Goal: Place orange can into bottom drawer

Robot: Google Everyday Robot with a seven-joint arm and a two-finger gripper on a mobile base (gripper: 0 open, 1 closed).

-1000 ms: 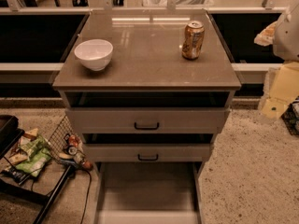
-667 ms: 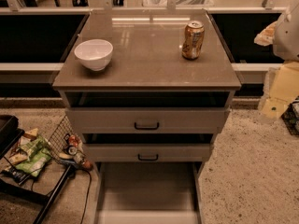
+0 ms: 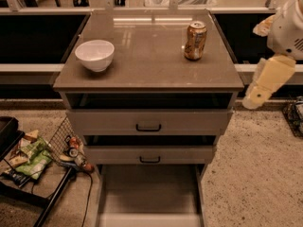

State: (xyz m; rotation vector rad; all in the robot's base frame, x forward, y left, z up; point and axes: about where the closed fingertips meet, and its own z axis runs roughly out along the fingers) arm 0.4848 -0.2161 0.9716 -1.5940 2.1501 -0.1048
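Standing up straight on the tabletop point(image 3: 142, 72), the orange can point(image 3: 195, 40) is near the back right side, with its silver top facing up. It stands alone with room all around it, so the claw should be able to reach it without bumping anything. The white bowl point(image 3: 94, 55) sits well apart on the left, out of the way. The claw point(image 3: 265, 82) hangs off to the right of the cabinet, beside the tabletop's right edge, and it is not touching the can. The claw is wide apart. It holds nothing that I can see. Down low, the bottom drawer point(image 3: 149, 193) is pulled way out and its flat floor shows, so it looks ready to take the can. The two drawers above it, the ones with black handles, are out only a little, so they do not cover the bottom one. I think the job has hardly begun, because the can has to be picked up first. The can is tall and thin, so a bad push could tip it and make it roll. Some snack bags point(image 3: 28, 155) lie on a rack at the left, far from all this.
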